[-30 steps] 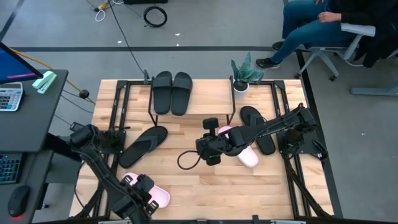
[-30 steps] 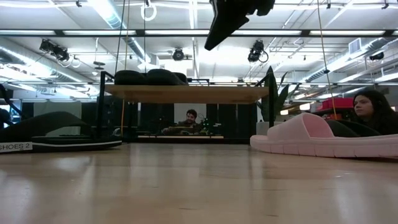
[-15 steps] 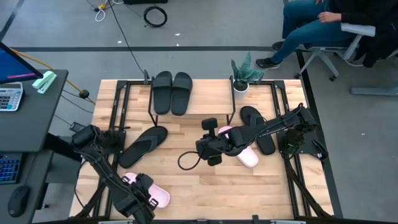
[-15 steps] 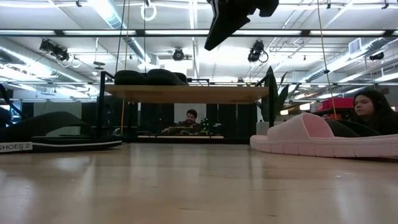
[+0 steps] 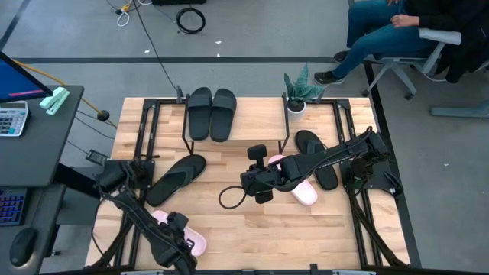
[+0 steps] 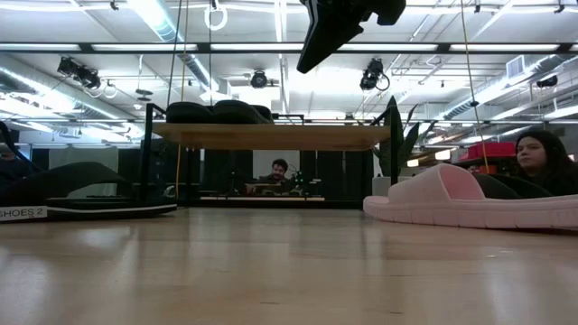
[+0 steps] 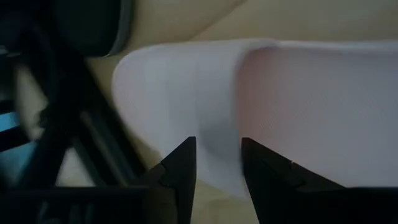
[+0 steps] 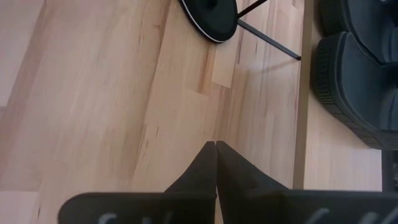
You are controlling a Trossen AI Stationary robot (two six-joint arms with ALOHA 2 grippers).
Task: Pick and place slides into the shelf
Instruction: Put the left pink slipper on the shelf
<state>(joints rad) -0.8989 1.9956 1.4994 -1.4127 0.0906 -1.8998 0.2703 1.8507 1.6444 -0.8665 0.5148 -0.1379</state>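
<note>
Overhead, six slides — two black [image 5: 212, 112] shelved, two pink [image 5: 304, 191], apparently two thongs [image 5: 176, 178].

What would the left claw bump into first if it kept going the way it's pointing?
Most likely the pale pink wide-strap slide. The left claw, open, points straight at it, with the slide's edge showing between the dark fingers. How much gap remains is hard to judge.
</note>
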